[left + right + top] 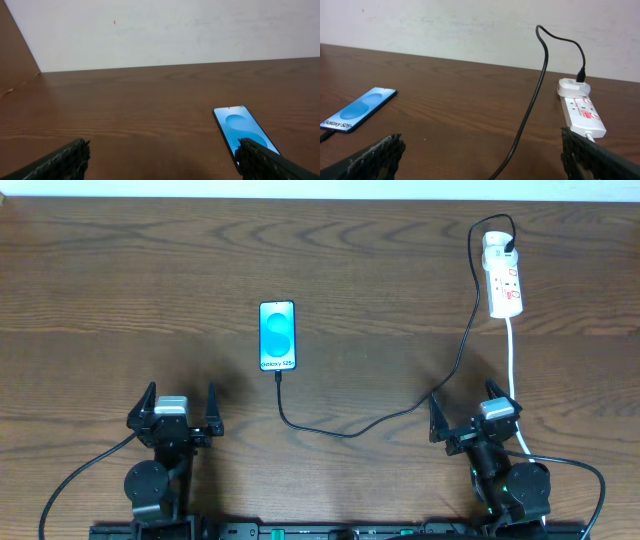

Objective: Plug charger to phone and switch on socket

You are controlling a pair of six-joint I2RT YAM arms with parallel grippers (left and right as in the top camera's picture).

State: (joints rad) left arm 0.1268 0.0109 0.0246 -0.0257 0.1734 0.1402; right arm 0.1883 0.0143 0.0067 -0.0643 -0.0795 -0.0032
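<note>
From above, the left gripper (180,412) and right gripper (466,412) stand spread and empty near the table's (100,280) front edge. The phone (277,336) lies mid-table, and the cable (350,430) meets its near end, seating unclear. The socket (503,278) is near the far right corner, its switches (511,278) unreadable.

Left wrist: a finger (265,162) hides the phone's near end. Right wrist: a finger (600,155) is just short of the socket's near end.

Overhead: straight down on phone (277,336). L wrist: low, close, phone ahead-right. R wrist: low, phone far-left. Shared: phone.
</note>
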